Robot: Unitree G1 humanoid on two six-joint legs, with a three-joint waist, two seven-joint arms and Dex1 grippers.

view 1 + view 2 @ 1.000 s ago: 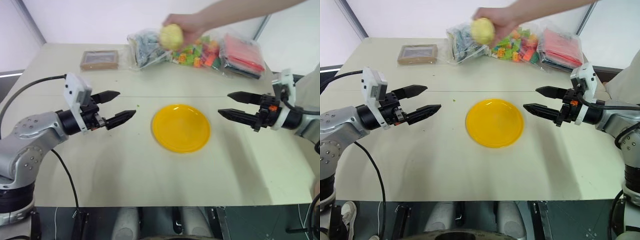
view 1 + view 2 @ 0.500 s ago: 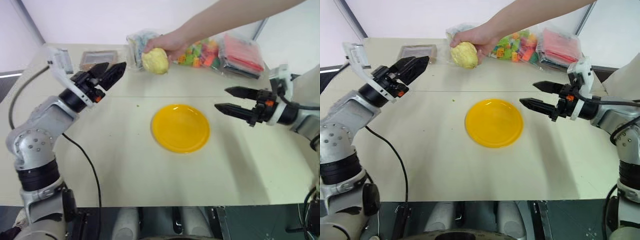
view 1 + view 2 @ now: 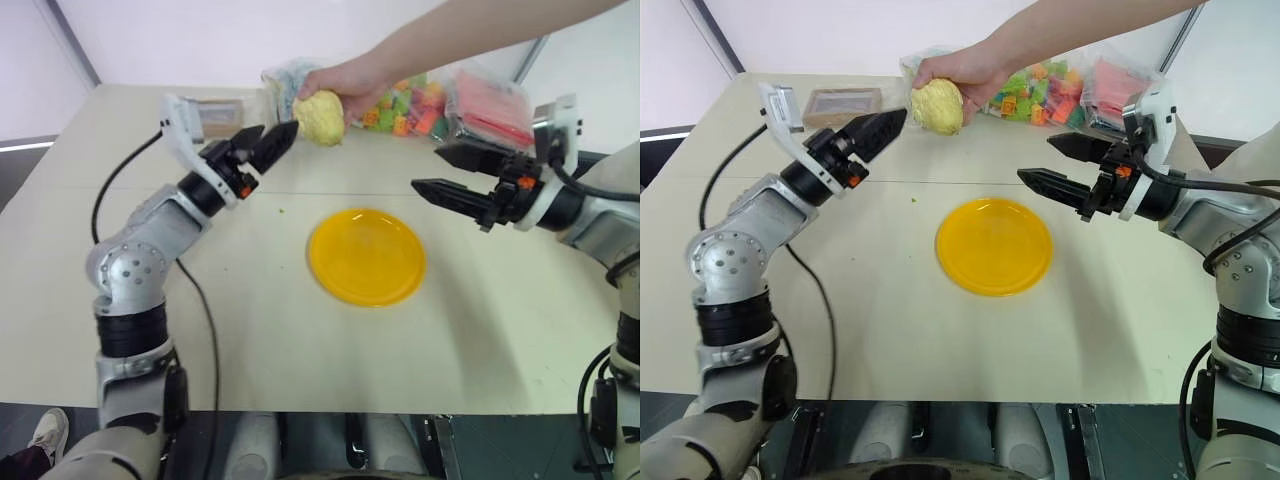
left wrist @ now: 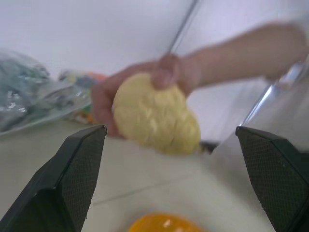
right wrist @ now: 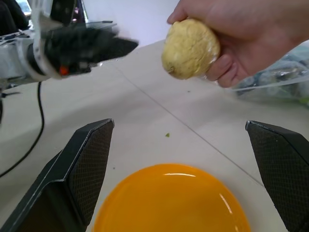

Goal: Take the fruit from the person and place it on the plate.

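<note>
One yellow-orange plate [image 3: 367, 257] lies flat near the middle of the table [image 3: 300, 350], nothing on it, with a tiny green speck [image 3: 281, 210] on the tabletop just off its left rim. Two grippers hang over the table beyond the plate. The right gripper [image 3: 435, 172] is toward the right edge, its two black fingers spread apart and gripping nothing. The left gripper [image 3: 277, 139] points toward the far edge with its jaws wide apart, also with nothing between them, its tips just beside the fruit [image 3: 319, 117]. That single pale yellow, lumpy fruit is held above the far part of the table in the person's hand [image 3: 345, 82], whose bare forearm comes in from the far right. Along the far edge lie one flat brown box [image 3: 843, 104] toward the left corner and three bags: greyish pieces [image 3: 930, 66], colourful bricks [image 3: 1040, 92] and red pieces [image 3: 1115, 88].
</note>
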